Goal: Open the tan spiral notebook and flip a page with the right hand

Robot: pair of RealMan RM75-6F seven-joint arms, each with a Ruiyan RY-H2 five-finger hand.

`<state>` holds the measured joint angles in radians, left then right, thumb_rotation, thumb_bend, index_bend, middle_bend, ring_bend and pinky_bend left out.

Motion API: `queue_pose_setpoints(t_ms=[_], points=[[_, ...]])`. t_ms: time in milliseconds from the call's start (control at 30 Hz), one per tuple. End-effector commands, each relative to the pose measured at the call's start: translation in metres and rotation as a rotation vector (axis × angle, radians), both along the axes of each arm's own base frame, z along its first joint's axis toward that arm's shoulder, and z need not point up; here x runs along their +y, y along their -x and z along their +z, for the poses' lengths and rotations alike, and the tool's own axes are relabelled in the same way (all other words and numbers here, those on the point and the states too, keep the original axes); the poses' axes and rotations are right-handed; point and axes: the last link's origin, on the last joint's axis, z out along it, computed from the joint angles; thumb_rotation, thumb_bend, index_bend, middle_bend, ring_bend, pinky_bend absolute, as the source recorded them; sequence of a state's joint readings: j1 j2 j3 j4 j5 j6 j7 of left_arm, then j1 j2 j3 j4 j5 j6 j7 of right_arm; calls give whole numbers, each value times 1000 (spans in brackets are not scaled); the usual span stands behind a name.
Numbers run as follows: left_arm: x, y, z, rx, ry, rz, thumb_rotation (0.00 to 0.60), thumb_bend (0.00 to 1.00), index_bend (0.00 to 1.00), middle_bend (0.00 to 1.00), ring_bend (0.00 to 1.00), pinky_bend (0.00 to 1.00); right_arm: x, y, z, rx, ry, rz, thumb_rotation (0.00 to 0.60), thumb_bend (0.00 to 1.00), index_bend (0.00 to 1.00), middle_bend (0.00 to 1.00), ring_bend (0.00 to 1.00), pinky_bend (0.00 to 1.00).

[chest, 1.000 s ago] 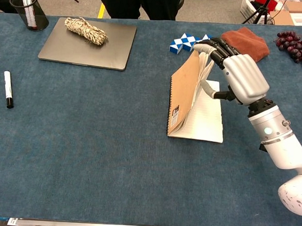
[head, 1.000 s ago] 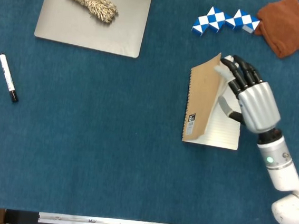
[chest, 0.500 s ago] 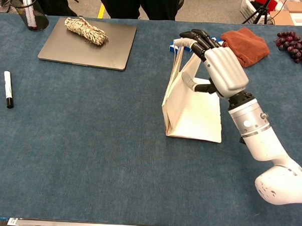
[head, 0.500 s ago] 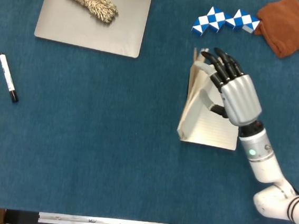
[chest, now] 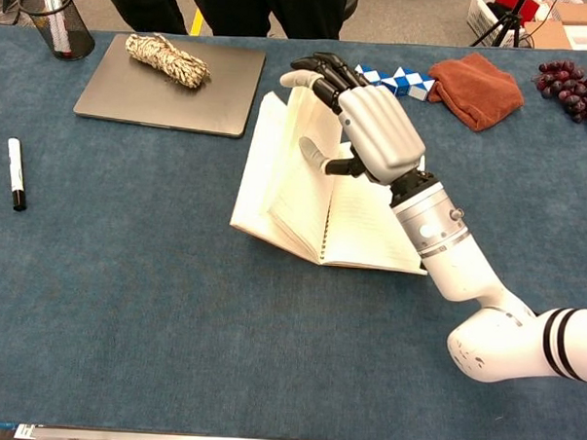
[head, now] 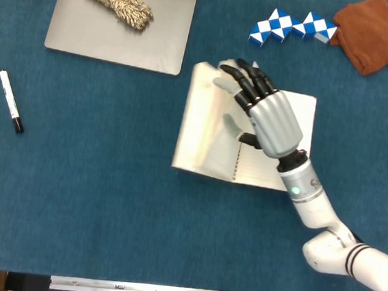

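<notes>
Notebook: tan spiral notebook with lined cream pages lies open on the blue felt table, near the middle and a little right; its cover is swung over to the left, propped up off the felt rather than flat
Step in hand: opening looks done; a lifted lined page stands partly upright over the spiral, mid-flip by the look of it
Right hand: silver robot hand with black fingers is above the upper part of the notebook, fingers extended and slightly apart, reaching to the page's top edge
Contact: fingertips appear to touch the raised page from its right side; the thumb sits against the sheet lower down; whether the sheet is truly pinched cannot be told
Next move: probably calls for carrying the page leftward past the spiral and letting it settle on the cover side, without dragging the notebook
Left hand: shows in neither view
</notes>
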<state>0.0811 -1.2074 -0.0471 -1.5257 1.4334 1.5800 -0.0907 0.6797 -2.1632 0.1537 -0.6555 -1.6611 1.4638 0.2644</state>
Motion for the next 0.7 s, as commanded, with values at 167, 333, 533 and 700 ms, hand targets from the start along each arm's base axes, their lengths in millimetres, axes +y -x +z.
queue_pose_setpoints(t_ms=[167,333,533,700], points=[[-2,2,2,0,-4,7,600,60,268,232,202,364,0,-7,-12,17,-33,5,600,364,242,178,80,192],[-3,2,4,2,-8,8,600,60,268,232,202,364,3,-2,-15,30,-42,0,600,363,242,178,80,192],[-3,2,4,5,-6,7,600,59,268,232,202,364,4,7,-16,49,-52,-13,600,360,242,178,80,192],[-4,2,3,6,-5,8,600,59,268,232,202,364,6,17,-13,69,-51,-16,600,358,242,178,80,192]])
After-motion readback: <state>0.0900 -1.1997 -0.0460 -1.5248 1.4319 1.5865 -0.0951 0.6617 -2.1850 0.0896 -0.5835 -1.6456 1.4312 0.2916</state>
